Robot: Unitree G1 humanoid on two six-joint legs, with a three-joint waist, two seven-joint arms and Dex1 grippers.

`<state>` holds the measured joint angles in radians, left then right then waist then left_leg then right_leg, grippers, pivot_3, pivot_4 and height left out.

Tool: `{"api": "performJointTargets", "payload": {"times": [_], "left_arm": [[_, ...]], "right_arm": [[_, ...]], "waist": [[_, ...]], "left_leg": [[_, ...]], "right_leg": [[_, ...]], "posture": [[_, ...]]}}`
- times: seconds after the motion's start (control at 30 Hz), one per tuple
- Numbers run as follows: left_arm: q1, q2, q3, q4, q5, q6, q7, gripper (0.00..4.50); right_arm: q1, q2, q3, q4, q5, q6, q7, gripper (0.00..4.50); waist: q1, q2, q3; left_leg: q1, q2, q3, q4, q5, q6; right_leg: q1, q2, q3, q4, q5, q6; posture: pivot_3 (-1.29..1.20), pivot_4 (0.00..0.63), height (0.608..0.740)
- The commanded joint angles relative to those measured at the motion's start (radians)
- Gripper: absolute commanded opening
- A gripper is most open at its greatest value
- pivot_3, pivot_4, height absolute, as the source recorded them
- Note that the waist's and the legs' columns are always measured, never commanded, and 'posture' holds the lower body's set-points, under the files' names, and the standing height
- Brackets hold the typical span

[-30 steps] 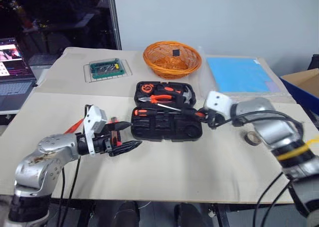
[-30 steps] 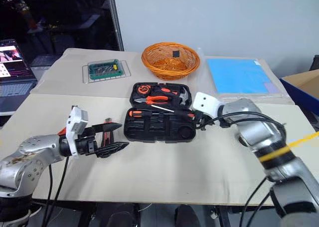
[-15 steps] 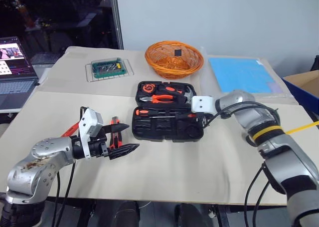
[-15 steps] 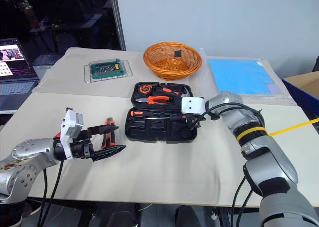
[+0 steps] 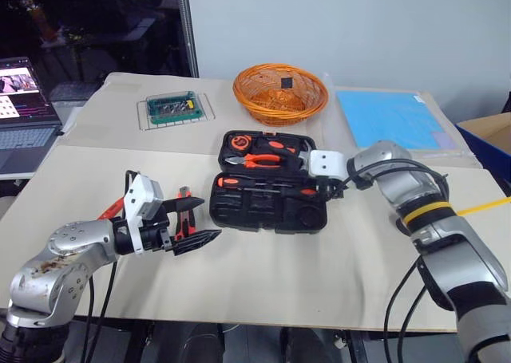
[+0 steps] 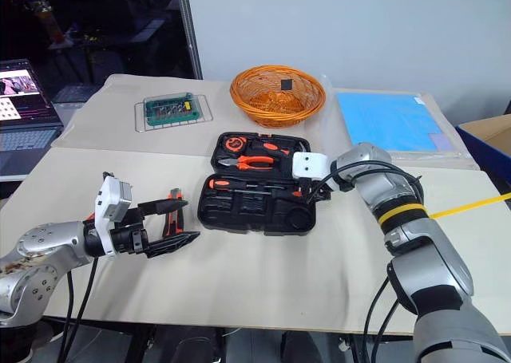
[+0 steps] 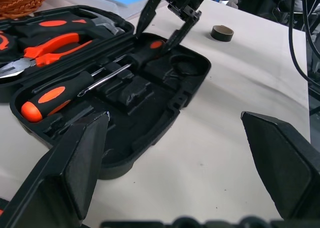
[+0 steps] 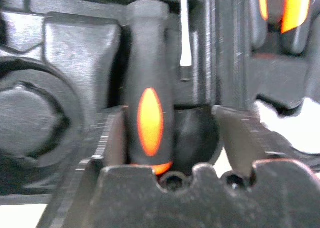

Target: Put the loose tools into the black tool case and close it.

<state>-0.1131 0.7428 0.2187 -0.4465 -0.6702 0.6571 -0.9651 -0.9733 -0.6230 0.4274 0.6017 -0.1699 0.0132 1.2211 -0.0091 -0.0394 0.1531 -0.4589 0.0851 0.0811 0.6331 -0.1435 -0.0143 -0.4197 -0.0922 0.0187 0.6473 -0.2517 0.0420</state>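
The black tool case point(image 5: 267, 183) lies open in the middle of the table point(image 5: 263, 275), two screwdrivers point(image 7: 80, 90) in its recesses. The right gripper point(image 7: 167, 17) stands above one handle, fingers parted around it — not clamping. The left gripper point(image 5: 198, 227) is wide and empty, beside the utility knife point(image 5: 182, 207).

utility knife point(image 5: 184, 216) partly behind left fingers point(image 5: 196, 239)

No legible text, label, brand or number on any object. The laptop screen point(image 5: 24, 88) shows coloured content (too small to read); the black square tag in the wicker basket point(image 5: 280, 93) carries no readable marking.
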Motion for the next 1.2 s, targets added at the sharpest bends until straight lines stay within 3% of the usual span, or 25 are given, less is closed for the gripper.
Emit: {"api": "performJointTargets", "payload": {"times": [0.03, 0.1, 0.2, 0.47, 0.6, 0.73, 0.9, 1.03, 1.1, 1.2], "left_arm": [[-0.013, 0.012, 0.005, 0.008, 0.0, -0.029, -0.007, 4.5], [-0.015, 0.009, -0.002, 0.012, 0.002, -0.033, -0.003, 4.5], [-0.017, 0.002, -0.008, 0.022, 0.004, -0.035, 0.007, 4.5], [0.009, 0.005, 0.029, 0.04, 0.015, -0.066, 0.033, 4.5], [0.026, 0.015, 0.051, 0.066, 0.021, -0.089, 0.029, 4.5], [0.049, -0.004, 0.05, 0.027, 0.031, -0.08, 0.092, 4.5], [0.071, -0.016, 0.085, 0.023, 0.003, -0.057, 0.143, 4.5], [0.055, -0.063, 0.148, 0.058, 0.026, -0.034, 0.297, 4.5], [0.035, -0.065, 0.179, 0.103, 0.048, -0.017, 0.365, 4.5], [0.009, 0.012, 0.2, 0.214, 0.101, 0.028, 0.392, 4.5]], "right_arm": [[0.016, -0.031, -0.101, -0.12, 0.139, 0.123, 0.122, 3.44], [0.019, -0.031, -0.143, -0.158, 0.195, 0.195, 0.153, 3.44], [0.022, -0.001, -0.215, -0.177, 0.278, 0.306, 0.126, 2.8], [0.218, 0.162, -0.279, -0.369, 0.224, 0.353, -0.278, 0.08], [0.312, 0.193, -0.203, -0.434, 0.14, 0.306, -0.372, 0.04], [0.408, 0.129, -0.041, -0.408, -0.003, 0.2, -0.347, 0.04], [0.365, 0.142, -0.047, -0.348, -0.035, 0.085, -0.393, 0.04], [0.335, 0.22, -0.2, -0.423, 0.125, 0.058, -0.433, 0.04], [0.321, 0.255, -0.292, -0.511, 0.264, 0.138, -0.419, 0.04], [0.356, 0.229, -0.352, -0.742, 0.511, 0.318, -0.29, 0.85]], "waist": [[0.0, 0.001, 0.0], [-0.002, 0.001, 0.0], [-0.005, 0.001, 0.0], [-0.004, 0.001, 0.0], [0.001, 0.001, 0.0], [-0.002, 0.001, -0.002], [-0.004, -0.003, -0.004], [-0.006, -0.004, -0.004], [-0.008, -0.002, -0.002], [-0.007, -0.002, -0.002]], "left_leg": [[0.0, 0.0, 0.0, 0.0, 0.0, 0.0], [0.0, 0.0, 0.0, 0.0, 0.0, 0.0], [0.0, 0.0, 0.0, 0.0, 0.0, 0.0], [0.0, 0.0, 0.001, 0.0, 0.0, 0.0], [-0.001, 0.0, 0.001, 0.0, 0.0, 0.0], [0.001, 0.0, 0.001, 0.0, 0.0, 0.0], [0.014, 0.001, 0.001, -0.002, -0.001, -0.002], [0.021, 0.001, 0.001, -0.004, -0.005, -0.009], [0.019, 0.001, 0.001, -0.004, -0.005, -0.01], [0.019, 0.001, 0.001, -0.005, 0.0, -0.002]], "right_leg": [[0.0, 0.0, 0.0, 0.0, 0.0, 0.0], [0.0, 0.0, 0.0, 0.0, 0.0, 0.0], [0.0, 0.0, 0.0, 0.0, 0.0, 0.0], [-0.001, 0.0, 0.0, 0.001, 0.0, 0.0], [-0.001, 0.0, 0.0, 0.001, 0.0, 0.0], [0.0, 0.0, 0.0, 0.0, 0.0, 0.0], [0.008, 0.0, 0.0, -0.001, -0.002, -0.002], [0.015, -0.001, -0.001, -0.001, -0.007, -0.01], [0.016, 0.0, -0.001, 0.0, -0.006, -0.01], [0.015, 0.0, -0.001, 0.001, -0.002, -0.003]], "posture": [[0.0, 0.15, 0.74], [0.0, 0.15, 0.74], [0.0, 0.15, 0.74], [0.0, 0.15, 0.74], [0.0, 0.15, 0.74], [0.0, 0.15, 0.74], [0.0, 0.15, 0.74], [0.0, 0.15, 0.74], [0.0, 0.15, 0.74], [0.0, 0.15, 0.74]]}}
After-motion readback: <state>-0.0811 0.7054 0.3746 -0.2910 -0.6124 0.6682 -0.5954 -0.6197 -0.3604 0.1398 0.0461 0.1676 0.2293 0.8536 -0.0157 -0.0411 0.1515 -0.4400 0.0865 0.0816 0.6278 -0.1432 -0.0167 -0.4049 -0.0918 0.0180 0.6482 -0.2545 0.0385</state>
